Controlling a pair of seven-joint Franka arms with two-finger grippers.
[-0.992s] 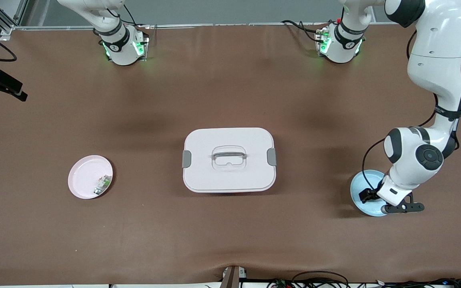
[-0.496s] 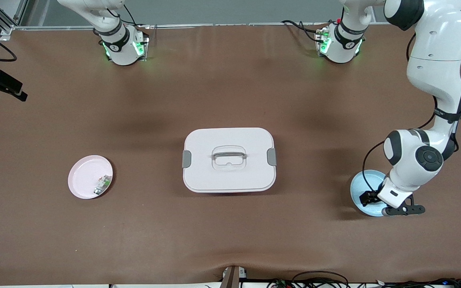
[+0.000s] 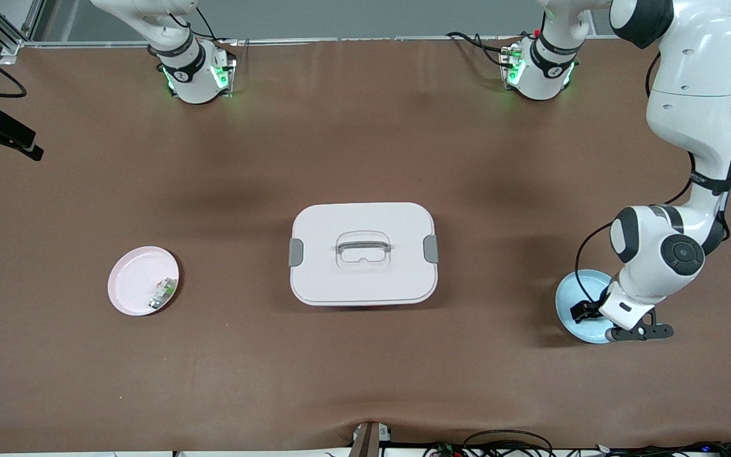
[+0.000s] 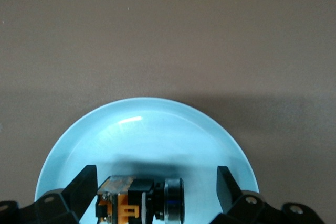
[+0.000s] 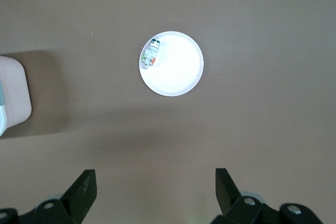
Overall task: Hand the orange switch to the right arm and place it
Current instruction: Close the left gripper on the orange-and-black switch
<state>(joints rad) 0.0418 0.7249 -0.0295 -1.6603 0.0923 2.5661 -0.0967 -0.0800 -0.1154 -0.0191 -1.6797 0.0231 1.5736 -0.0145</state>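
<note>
We have the left end effector (image 4: 155,195) low over the pale blue round plate (image 3: 572,293) at the left arm's end of the brown worktop (image 3: 365,368), fingers (image 4: 84,187) spread wide, one on each side of the small black-bodied orange switch (image 4: 139,203) lying on its side in the plate. Nothing is gripped yet. To do this well, we judge the end effector should settle a touch lower, centre on the black body, and close squarely so the stubby part cannot roll or squirt out.

The right end effector (image 5: 155,192) waits high up, spread and empty, looking down at the pale pink round plate (image 5: 181,77) with its small green-and-white part (image 5: 151,52).

Only the left wrist view shows the switch; from the front the arm hides it. The front view alone shows the whole white lidded box (image 3: 363,252) mid-worktop between the plates.
</note>
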